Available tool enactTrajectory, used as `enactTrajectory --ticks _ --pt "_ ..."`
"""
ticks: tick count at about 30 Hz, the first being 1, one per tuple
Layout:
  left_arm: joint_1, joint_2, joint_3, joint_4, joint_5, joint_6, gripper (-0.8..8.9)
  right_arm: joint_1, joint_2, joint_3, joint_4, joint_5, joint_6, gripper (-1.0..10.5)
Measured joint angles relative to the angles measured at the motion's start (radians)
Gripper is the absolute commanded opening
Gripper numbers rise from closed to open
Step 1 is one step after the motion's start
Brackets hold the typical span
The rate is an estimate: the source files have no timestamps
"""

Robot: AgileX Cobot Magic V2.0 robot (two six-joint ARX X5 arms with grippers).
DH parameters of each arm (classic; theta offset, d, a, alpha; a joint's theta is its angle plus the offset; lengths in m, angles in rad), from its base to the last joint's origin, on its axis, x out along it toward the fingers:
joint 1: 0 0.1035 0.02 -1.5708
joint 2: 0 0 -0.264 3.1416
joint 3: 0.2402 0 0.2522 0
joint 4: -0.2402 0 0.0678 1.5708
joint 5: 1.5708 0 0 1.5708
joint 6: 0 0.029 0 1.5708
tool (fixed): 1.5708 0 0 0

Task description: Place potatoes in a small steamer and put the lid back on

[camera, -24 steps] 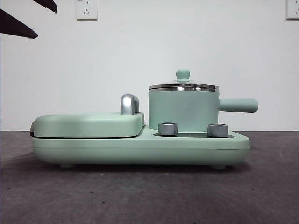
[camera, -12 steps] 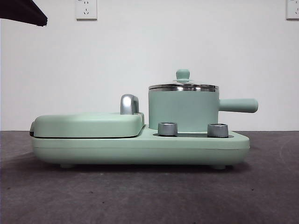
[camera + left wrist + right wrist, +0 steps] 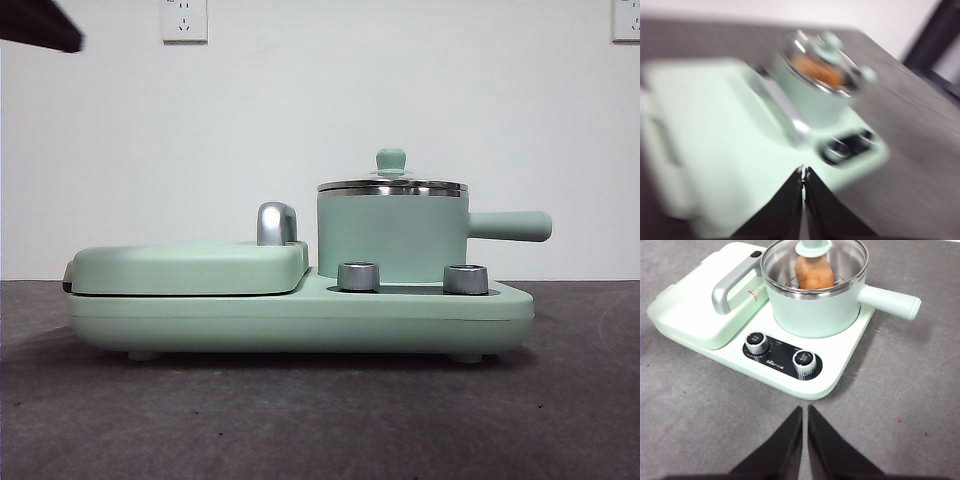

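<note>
Glass lid sits on steamer, potato inside; left gripper and right gripper closed, empty

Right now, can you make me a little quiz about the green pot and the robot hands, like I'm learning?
1. True or false: the lid sits on the small steamer.
2. What lies inside the steamer? A) an egg B) the potato C) a spoon
3. Fill in: the jaws of the right gripper are ____.

Key:
1. True. The glass lid covers the pot's steel rim.
2. B. The orange-brown potato shows through the glass.
3. Shut. The left gripper is shut too, and neither holds anything.
</note>
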State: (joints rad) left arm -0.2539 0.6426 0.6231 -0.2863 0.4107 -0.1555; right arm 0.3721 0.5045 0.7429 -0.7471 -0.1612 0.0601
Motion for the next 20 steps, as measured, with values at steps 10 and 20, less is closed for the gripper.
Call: enactTrajectory --ticks 10,20 --pt "0.205 -0.475 -0.430 0.072 -0.473 0.057 0.06 0.000 0.000 0.000 0.000 0.000 0.000 0.1" --pt "0.290 -0.639 -0.569 0.055 -0.487 0.069 0.06 0.000 0.000 0.000 0.000 0.003 0.000 0.1"
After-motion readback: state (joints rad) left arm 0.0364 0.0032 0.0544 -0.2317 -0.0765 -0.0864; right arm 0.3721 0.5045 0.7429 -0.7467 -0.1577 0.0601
